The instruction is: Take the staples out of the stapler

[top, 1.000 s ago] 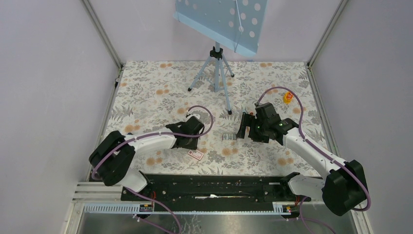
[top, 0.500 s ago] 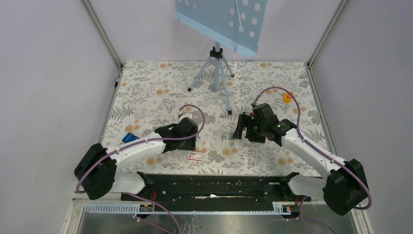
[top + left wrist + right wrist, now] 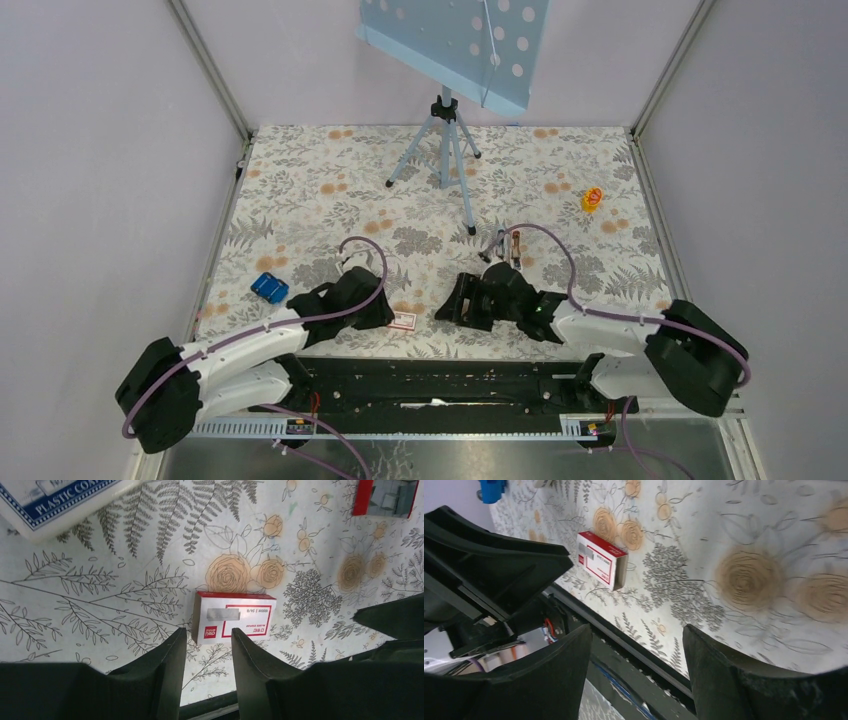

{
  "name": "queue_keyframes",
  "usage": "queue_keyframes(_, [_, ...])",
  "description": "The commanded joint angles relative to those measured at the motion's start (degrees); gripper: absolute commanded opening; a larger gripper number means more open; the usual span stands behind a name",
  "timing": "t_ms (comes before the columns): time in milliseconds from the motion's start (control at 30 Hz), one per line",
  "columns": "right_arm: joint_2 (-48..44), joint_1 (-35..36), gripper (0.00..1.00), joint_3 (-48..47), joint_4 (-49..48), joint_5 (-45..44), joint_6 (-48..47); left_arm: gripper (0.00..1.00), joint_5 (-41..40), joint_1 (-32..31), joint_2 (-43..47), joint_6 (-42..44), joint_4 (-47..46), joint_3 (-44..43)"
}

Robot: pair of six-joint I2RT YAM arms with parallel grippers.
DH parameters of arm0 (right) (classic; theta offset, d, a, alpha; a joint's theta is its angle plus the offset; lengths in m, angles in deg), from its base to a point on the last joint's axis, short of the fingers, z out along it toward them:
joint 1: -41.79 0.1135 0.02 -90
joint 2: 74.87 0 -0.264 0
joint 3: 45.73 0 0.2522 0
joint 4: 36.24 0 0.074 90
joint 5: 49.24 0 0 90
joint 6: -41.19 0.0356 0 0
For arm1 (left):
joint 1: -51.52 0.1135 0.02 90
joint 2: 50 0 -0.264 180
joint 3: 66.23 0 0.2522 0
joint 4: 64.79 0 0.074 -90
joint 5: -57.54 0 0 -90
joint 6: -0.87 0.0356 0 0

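This is a robot test cell in a lab. Plain pale walls (image 3: 90, 200) and metal corner posts (image 3: 210, 70) box in a bench with a floral cloth (image 3: 300, 190). A tripod (image 3: 446, 108) at the far edge holds a perforated blue panel (image 3: 455, 40). Two robot arms (image 3: 260, 335) are bolted to a black rail (image 3: 440, 385) along the near edge.

**Boxes, a tripod and a small yellow item on the floral surface**

A flat red-and-white box (image 3: 402, 320) lies printed face up near the front edge of the floral surface (image 3: 320, 190). A blue patterned box (image 3: 269, 288) sits well apart to its left. Toward the back stands a tripod (image 3: 446, 112) carrying a pale-blue perforated panel (image 3: 455, 35). A small yellow-and-orange object (image 3: 592, 199) rests near the right edge.
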Motion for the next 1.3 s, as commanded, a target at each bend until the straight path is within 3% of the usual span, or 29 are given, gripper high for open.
queue_keyframes(0, [4.97,3.45,0.72,2.48,-21.97,-1.41,8.74,0.41,0.89,-0.04,2.86,-3.13,-5.28,1.56])
queue_keyframes(700, [28.52,6.26,0.44,-0.24,-40.72,0.41,17.98,0.41,-5.61,0.1,4.81,1.12,0.7,-1.72])
queue_keyframes(1267, [31.38,6.32,0.23,-1.08,-44.86,1.3,19.14,0.41,-5.91,0.21,4.05,1.73,0.71,-1.84])
